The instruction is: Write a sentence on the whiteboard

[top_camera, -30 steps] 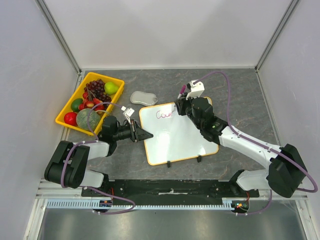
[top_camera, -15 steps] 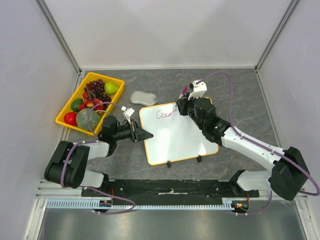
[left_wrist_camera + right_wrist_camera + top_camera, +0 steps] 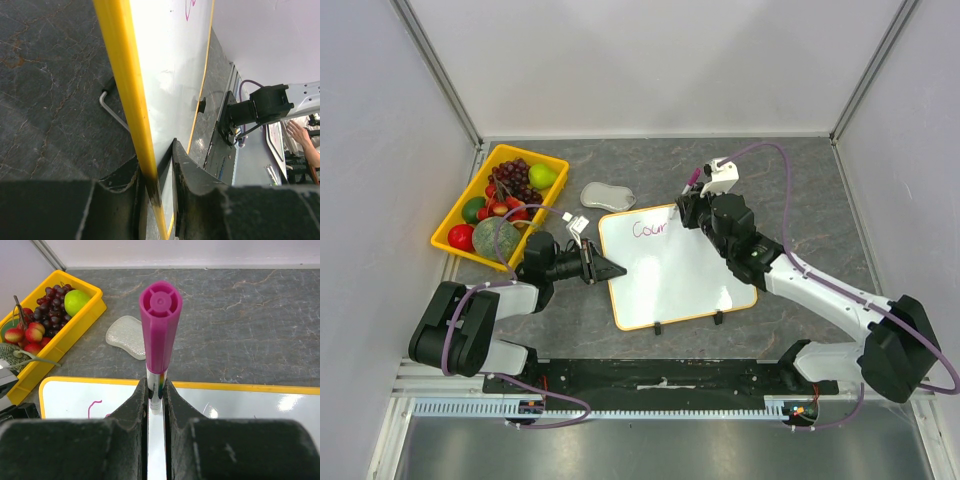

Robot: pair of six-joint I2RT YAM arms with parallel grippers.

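Observation:
The whiteboard stands tilted on the table, white with a yellow-orange rim and two black clip feet at its near edge. Purple-magenta cursive reading about "Cour" sits at its top left; the writing's end is hidden under my right gripper. My right gripper is shut on a marker with a magenta cap, held upright over the board's top edge; the tip is hidden. My left gripper is shut on the whiteboard's left rim.
A yellow tray of fruit with grapes, apples and a melon stands at the back left. A grey glittery eraser pad lies just beyond the board's top left corner. Grey walls close the table on three sides.
My right gripper has moved a little to the right along the board's top edge with the marker, and the purple writing has grown slightly. The left arm has not moved.

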